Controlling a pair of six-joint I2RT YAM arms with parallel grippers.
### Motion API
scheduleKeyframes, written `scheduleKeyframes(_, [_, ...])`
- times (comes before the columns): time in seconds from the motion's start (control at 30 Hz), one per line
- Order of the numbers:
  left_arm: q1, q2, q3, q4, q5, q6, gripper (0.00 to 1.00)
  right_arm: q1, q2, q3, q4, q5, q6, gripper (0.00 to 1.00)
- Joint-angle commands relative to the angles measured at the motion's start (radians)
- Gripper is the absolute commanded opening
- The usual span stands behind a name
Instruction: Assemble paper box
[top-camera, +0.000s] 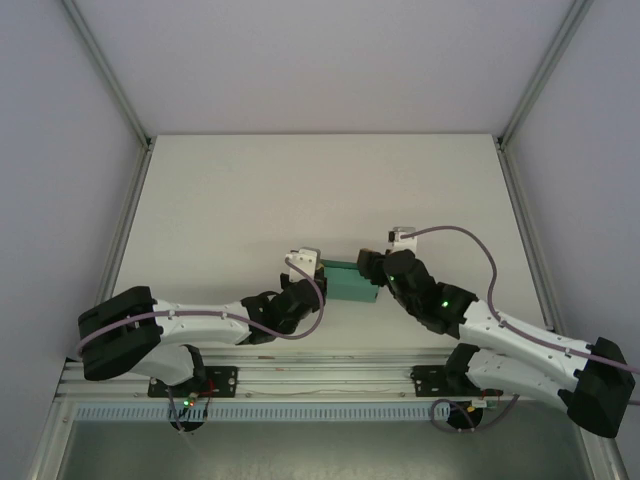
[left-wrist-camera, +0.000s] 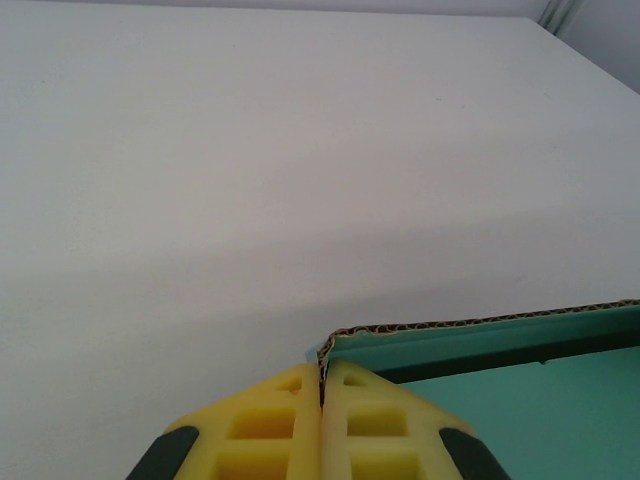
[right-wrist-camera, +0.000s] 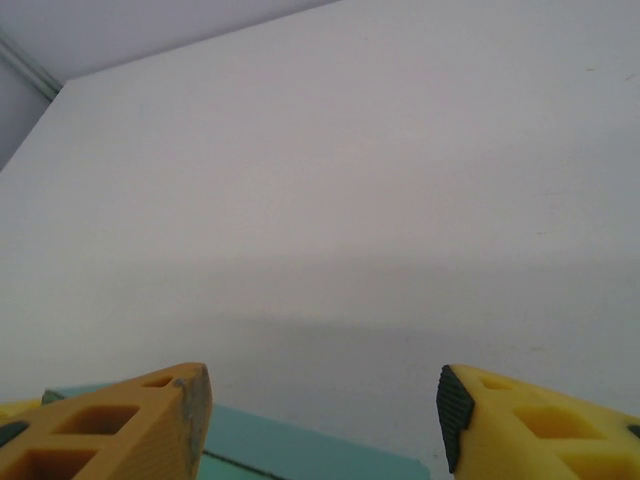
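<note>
Left gripper (left-wrist-camera: 322, 378) seemingly tight on paper box (left-wrist-camera: 520, 415) edge; right gripper (right-wrist-camera: 325, 400) apart, open table (right-wrist-camera: 350, 180) beyond.

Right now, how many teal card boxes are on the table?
1. The paper box sits near the front middle of the table; the left gripper is shut on its edge, the right gripper open at its other end. The arms might hide another.

Bright, even, diffuse light; faint soft shadows; near fingers (left-wrist-camera: 270, 430) slightly soft
</note>
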Motion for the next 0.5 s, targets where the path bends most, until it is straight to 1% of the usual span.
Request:
scheduleKeyframes(0.0, [-0.018, 0.05, -0.026, -0.194, 0.045, -0.019, 0.0, -0.018, -0.003, 0.025, -0.076, 0.001, 0.059, 0.62])
scheduleKeyframes(0.17, [-0.018, 0.043, -0.022, -0.207, 0.047, -0.006, 0.0, -0.024, -0.009, -0.003, -0.124, 0.051, 0.11, 0.59])
scheduleKeyframes(0.33, [-0.02, 0.02, -0.026, -0.198, 0.062, 0.01, 0.0, -0.028, -0.017, -0.08, -0.105, 0.044, 0.165, 0.53])
scheduleKeyframes(0.4, [-0.02, 0.005, -0.029, -0.19, 0.08, 0.026, 0.03, -0.028, -0.016, -0.108, -0.09, 0.037, 0.177, 0.49])
scheduleKeyframes(0.47, [-0.02, -0.009, -0.028, -0.192, 0.092, 0.034, 0.08, -0.027, -0.018, -0.128, -0.088, 0.028, 0.195, 0.46])
